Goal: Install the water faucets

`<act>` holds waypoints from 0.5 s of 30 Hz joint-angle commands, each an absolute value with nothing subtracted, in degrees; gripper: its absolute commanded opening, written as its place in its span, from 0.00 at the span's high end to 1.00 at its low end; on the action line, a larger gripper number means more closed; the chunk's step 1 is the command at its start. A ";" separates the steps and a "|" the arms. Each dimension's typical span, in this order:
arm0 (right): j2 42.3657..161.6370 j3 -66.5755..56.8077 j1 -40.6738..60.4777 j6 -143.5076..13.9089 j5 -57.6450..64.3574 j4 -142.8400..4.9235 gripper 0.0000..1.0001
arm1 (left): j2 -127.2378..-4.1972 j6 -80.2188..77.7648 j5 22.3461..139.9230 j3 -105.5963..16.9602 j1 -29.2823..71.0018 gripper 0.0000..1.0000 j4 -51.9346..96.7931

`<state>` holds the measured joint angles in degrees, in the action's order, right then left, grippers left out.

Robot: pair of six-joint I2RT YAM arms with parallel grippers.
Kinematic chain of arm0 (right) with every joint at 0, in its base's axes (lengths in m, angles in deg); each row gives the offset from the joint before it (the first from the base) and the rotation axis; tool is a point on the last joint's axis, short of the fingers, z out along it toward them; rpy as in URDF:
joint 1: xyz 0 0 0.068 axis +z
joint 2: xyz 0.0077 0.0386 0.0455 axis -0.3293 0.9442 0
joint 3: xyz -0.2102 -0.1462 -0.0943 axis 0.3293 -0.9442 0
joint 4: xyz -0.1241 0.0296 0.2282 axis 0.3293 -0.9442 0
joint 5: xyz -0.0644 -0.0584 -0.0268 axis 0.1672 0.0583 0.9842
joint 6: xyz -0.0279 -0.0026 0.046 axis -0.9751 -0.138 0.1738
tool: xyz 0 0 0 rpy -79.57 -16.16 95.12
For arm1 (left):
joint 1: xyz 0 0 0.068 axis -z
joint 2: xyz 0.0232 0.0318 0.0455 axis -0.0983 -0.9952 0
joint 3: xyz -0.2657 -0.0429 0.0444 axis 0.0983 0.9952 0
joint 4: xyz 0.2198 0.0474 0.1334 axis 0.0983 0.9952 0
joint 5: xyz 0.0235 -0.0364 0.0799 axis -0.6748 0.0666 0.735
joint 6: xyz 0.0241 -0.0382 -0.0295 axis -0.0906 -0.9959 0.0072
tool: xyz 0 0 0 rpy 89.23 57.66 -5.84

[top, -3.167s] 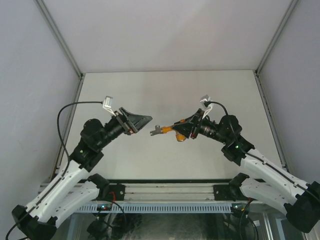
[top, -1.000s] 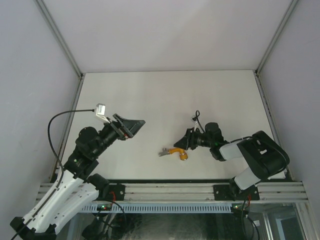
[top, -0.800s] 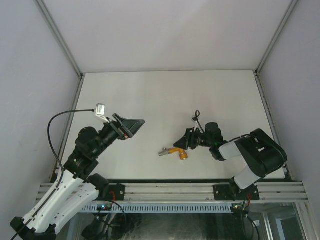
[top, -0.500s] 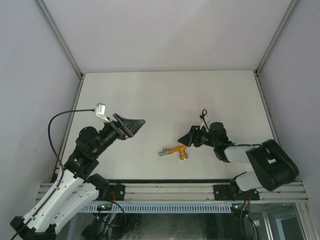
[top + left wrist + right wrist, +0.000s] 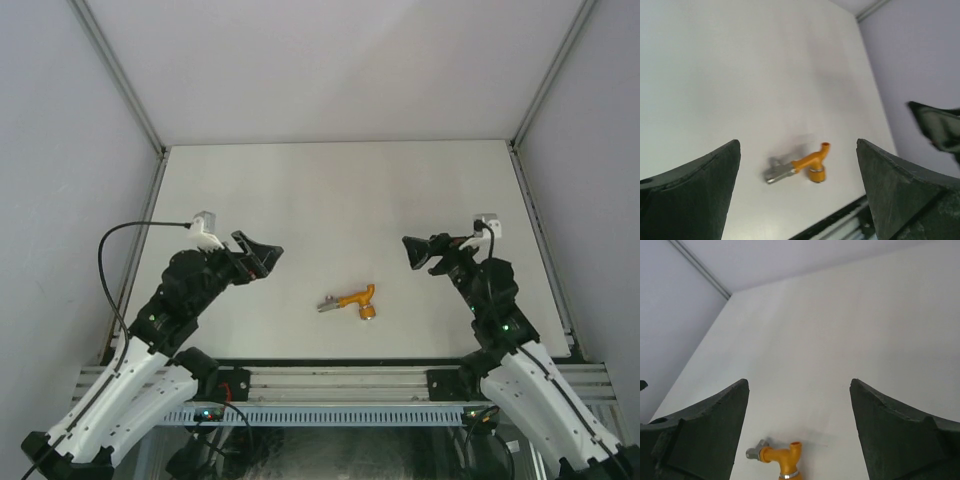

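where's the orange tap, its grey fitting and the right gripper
orange tap (image 5: 352, 298), top view, on its orange body
grey fitting (image 5: 326, 303), top view, on its metal end
right gripper (image 5: 414, 253), top view, between its fingertips

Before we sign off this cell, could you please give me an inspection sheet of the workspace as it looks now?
Surface: white table.
Job's things: orange faucet lying on the table, grey fitting at its end; tightness cannot be told.
Clutter: nothing seen.
Grippers: left gripper and right gripper both open, empty, apart from the faucet.
Cables: black cable looping beside the left arm.
Surroundings: pale walls; metal rail at the near edge.
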<state>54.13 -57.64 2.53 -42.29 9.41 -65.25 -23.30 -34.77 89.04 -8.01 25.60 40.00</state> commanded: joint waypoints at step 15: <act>46.71 -34.28 2.22 -60.69 19.61 -77.17 0.12 | -12.57 -13.02 137.55 -10.33 24.09 0.00 47.67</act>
